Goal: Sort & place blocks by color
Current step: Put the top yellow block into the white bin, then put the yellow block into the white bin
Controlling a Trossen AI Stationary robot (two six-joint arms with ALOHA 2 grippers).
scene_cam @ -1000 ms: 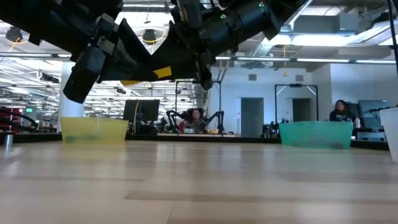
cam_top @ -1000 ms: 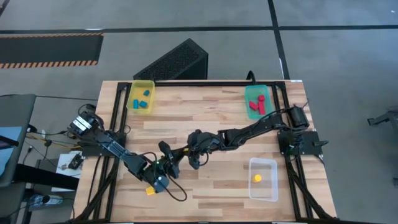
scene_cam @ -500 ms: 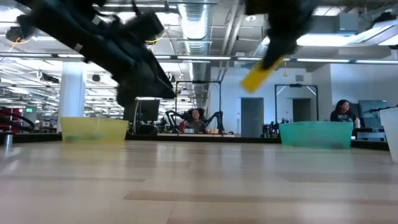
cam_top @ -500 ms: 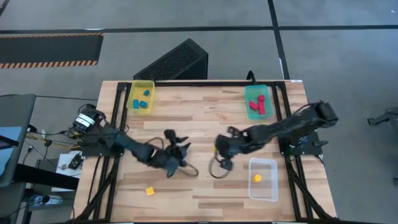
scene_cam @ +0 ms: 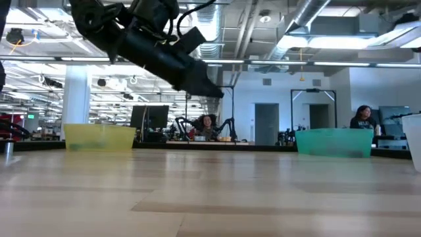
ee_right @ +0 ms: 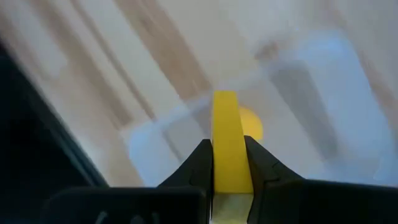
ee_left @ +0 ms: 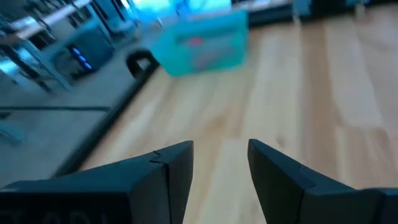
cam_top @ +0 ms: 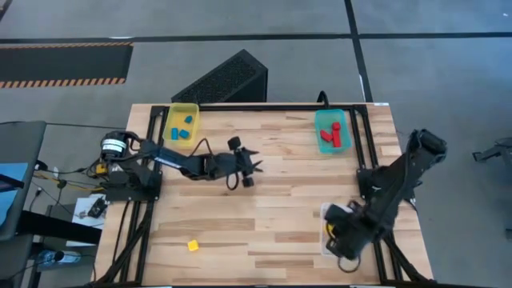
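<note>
Two arms apart: right gripper point(ee_right: 228, 180) pinching yellow bar point(ee_right: 227, 143) above clear bin point(ee_right: 323, 93).

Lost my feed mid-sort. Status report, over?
Right gripper shut on a yellow bar, above the clear bin. Left gripper open, empty, mid-table. One yellow block left on the table. Nothing in the way.

Your bench point(cam_top: 264, 152) carries three bins: yellow bin point(cam_top: 182, 125), teal bin point(cam_top: 330, 131), clear bin point(cam_top: 350, 210). Black case point(cam_top: 224, 78) behind.
</note>
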